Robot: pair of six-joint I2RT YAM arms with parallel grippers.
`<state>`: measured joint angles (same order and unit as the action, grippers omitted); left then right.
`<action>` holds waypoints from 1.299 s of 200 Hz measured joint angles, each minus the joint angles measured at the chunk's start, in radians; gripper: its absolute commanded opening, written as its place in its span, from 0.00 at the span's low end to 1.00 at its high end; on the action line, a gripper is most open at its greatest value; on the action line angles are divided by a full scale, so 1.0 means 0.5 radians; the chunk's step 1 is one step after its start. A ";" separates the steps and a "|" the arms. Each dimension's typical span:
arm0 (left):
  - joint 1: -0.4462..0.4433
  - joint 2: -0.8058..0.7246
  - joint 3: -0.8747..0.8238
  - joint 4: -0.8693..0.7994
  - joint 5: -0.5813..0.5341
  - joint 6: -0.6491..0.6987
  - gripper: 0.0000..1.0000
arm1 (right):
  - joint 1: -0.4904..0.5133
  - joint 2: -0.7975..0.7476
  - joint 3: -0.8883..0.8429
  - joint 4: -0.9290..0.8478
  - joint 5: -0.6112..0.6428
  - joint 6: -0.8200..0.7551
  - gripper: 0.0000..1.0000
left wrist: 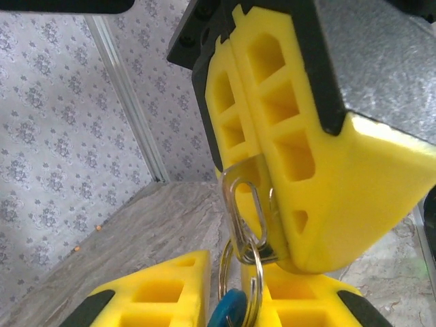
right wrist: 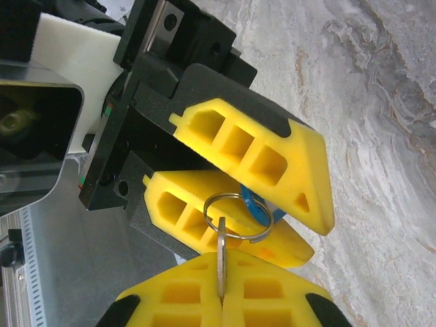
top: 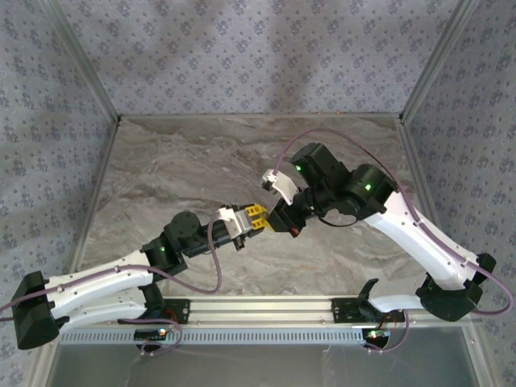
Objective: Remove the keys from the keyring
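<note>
Arms meet tip-to-tip mid-table. Right gripper [right wrist: 222, 272] pinches the metal link [right wrist: 221, 235] on the keyring [right wrist: 231, 195]; left gripper [right wrist: 319, 243] narrow about the keys [right wrist: 255, 204], grip unclear. From above, these bits are too small to make out.

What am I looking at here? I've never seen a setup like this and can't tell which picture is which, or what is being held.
This is a robot with two arms, a left arm and a right arm, bolted at the near edge of a marbled table. Each arm ends in a gripper with two yellow-padded fingers.

The top picture looks down from above and behind the arms. The other two come from cameras on the wrists. Each of those shows its own fingers at the bottom edge and the other arm's fingers ahead.

The grippers meet in the air above the table. The right gripper is shut on a metal link. A ring is threaded through that link, and a small blue key sits on the ring. The left gripper has its fingers on either side of the key, close together. I cannot tell whether they pinch it.
</note>
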<state>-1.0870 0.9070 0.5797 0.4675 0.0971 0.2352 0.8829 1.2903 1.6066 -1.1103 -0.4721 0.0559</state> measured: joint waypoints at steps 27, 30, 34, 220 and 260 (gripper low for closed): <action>0.000 0.000 0.014 -0.015 0.031 -0.015 0.23 | -0.021 -0.011 -0.002 0.002 -0.014 0.000 0.00; 0.000 0.000 0.015 -0.018 0.034 -0.017 0.23 | -0.024 -0.011 -0.002 0.002 -0.016 0.000 0.00; 0.000 0.000 0.018 -0.024 0.038 -0.020 0.24 | -0.027 -0.013 -0.002 0.002 -0.017 0.000 0.00; -0.030 0.000 0.067 -0.106 0.139 -0.054 0.12 | -0.082 -0.101 -0.080 0.061 -0.046 0.019 0.00; -0.045 -0.002 0.072 -0.106 0.151 -0.053 0.19 | -0.105 -0.124 -0.093 0.085 -0.044 0.039 0.00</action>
<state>-1.1095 0.9062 0.6155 0.4145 0.1726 0.2089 0.8303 1.2282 1.5600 -1.0676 -0.4942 0.0753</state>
